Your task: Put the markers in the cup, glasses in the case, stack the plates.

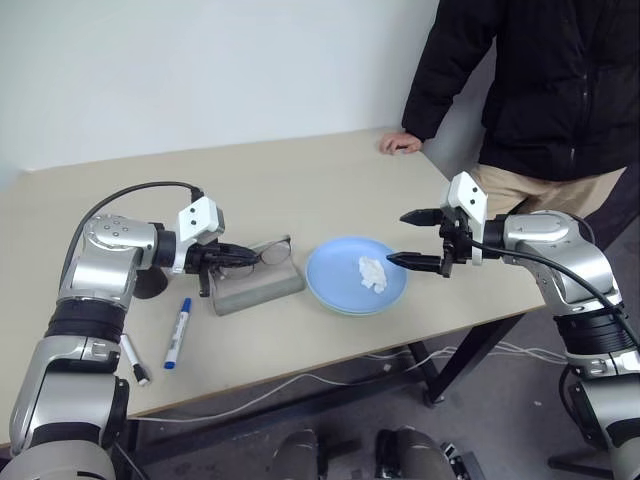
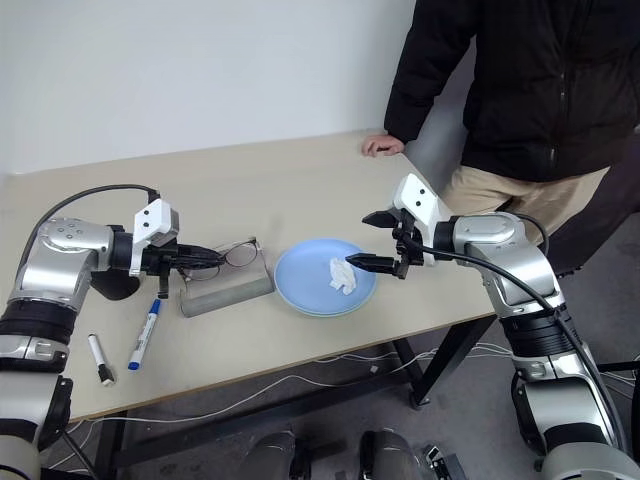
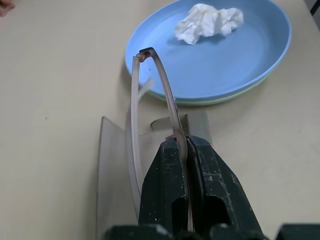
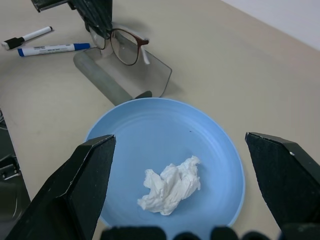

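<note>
Plates (image 1: 345,290) come first by size: the blue one sits stacked on the mint one near the table's (image 1: 300,180) front edge, rigid and smooth, best taken at the rim, with a crumpled tissue (image 4: 170,185) lying on top. Next, the grey case (image 1: 255,290) lies open beside them, light and soft-walled. Smallest, the glasses (image 4: 125,46) hang just above the case, thin, light and easily bent, so a temple arm looks the safest hold. The left gripper (image 1: 232,258) pinches the glasses' bridge, jaws pressed together; the right gripper (image 1: 418,240) hovers over the plates, jaws spread wide, holding nothing.
</note>
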